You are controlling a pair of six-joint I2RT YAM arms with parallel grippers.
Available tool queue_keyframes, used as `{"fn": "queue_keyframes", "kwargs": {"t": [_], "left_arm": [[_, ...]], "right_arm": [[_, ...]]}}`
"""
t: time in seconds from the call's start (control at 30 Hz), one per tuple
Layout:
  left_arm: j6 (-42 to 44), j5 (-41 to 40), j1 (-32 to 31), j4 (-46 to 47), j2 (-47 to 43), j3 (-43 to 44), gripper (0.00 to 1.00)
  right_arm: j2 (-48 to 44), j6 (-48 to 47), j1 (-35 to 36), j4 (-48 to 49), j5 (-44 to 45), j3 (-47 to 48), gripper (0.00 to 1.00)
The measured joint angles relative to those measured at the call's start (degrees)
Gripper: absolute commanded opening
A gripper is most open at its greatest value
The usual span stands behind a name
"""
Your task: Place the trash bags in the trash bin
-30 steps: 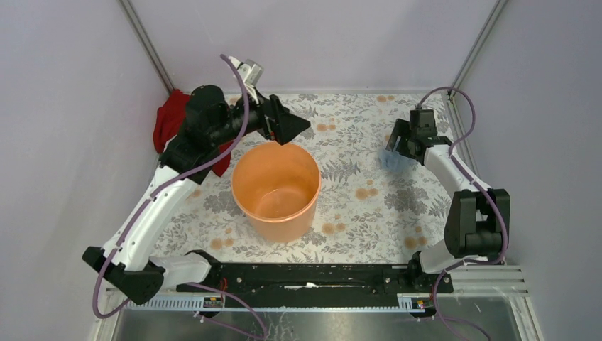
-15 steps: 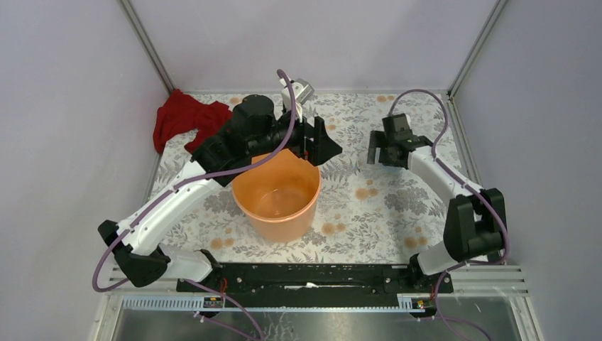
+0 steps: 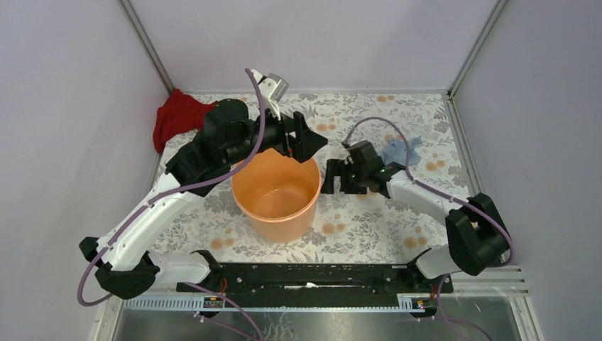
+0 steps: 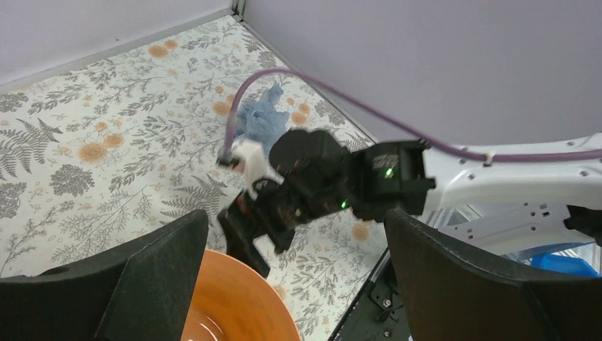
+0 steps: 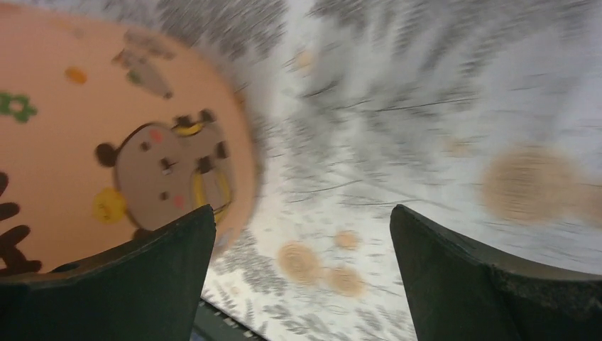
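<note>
The trash bin is a round orange bucket standing upright in the middle of the table, with nothing showing inside. The pale blue trash bag lies crumpled on the table to the right, held by nothing; it also shows in the left wrist view. My left gripper is open and empty above the bucket's far right rim. My right gripper is open and empty, low beside the bucket's right wall, which bears a cartoon bear. The right wrist view is blurred.
A red cloth lies at the far left corner, behind the left arm. The floral table cover runs to grey walls at the back and both sides. The black base rail spans the near edge.
My right gripper has swung left from the blue bag to the bucket's right side, leaving the bag uncovered on the table. My left gripper swung right over the bucket, then slightly back.
</note>
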Motion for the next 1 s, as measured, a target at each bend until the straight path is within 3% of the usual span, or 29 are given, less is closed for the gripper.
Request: {"fn": "queue_keyframes", "kwargs": {"t": [0.2, 0.33, 0.5, 0.57, 0.7, 1.0], "left_arm": [[-1.57, -0.13, 0.00, -0.02, -1.29, -0.70, 0.99], [-2.64, 0.15, 0.00, -0.20, -1.29, -1.03, 0.99], [-3.43, 0.68, -0.17, 0.02, -1.29, -1.05, 0.99], [-3.61, 0.68, -0.20, 0.07, -1.31, -1.05, 0.99], [-3.56, 0.39, -0.22, 0.20, -1.33, -1.33, 0.99], [-2.05, -0.61, -0.22, 0.63, -1.31, -2.89, 0.99]], "right_arm": [[6.29, 9.51, 12.07, 10.32, -2.86, -0.68, 1.00], [13.86, 14.16, 18.56, 14.97, -2.99, 4.24, 1.00], [21.94, 14.21, 23.02, 13.05, -2.16, 15.72, 1.00], [21.09, 10.95, 22.86, 9.97, 2.69, 17.68, 1.00], [16.48, 4.55, 17.31, 0.85, 13.16, 18.45, 1.00], [4.63, -2.80, -12.37, -9.66, 35.82, 16.72, 1.00]]}}
